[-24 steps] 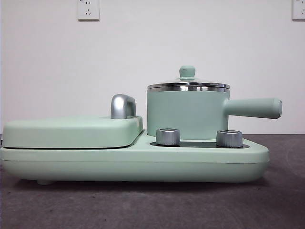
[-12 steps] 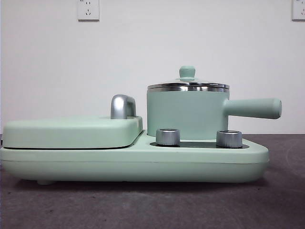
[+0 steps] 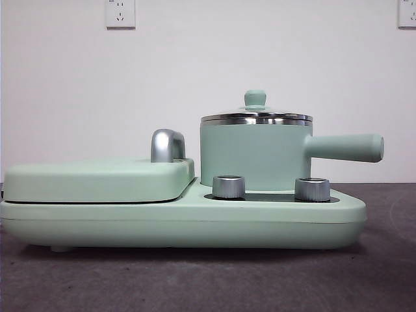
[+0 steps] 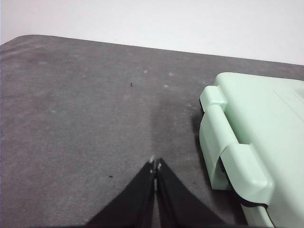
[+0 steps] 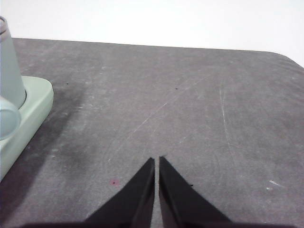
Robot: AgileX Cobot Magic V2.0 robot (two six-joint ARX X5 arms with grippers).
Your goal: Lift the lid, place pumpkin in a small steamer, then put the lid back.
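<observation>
The small steamer [image 3: 255,156], a mint-green pot with a long side handle [image 3: 344,147], stands on the right half of a mint-green cooker base [image 3: 182,224]. The glass lid [image 3: 256,116] with its mint-green knob [image 3: 255,98] sits closed on the pot. The pumpkin is not in view. My left gripper [image 4: 155,165] is shut and empty over bare table beside the cooker's end [image 4: 247,142]. My right gripper [image 5: 156,161] is shut and empty over bare table; the steamer's side [image 5: 9,71] shows at that view's edge.
A wide flat mint-green cover [image 3: 97,179] with a chrome handle [image 3: 168,144] lies on the cooker's left half. Two steel dials [image 3: 229,186] [image 3: 312,189] stand in front of the pot. The dark grey table [image 5: 190,104] stretches around the cooker.
</observation>
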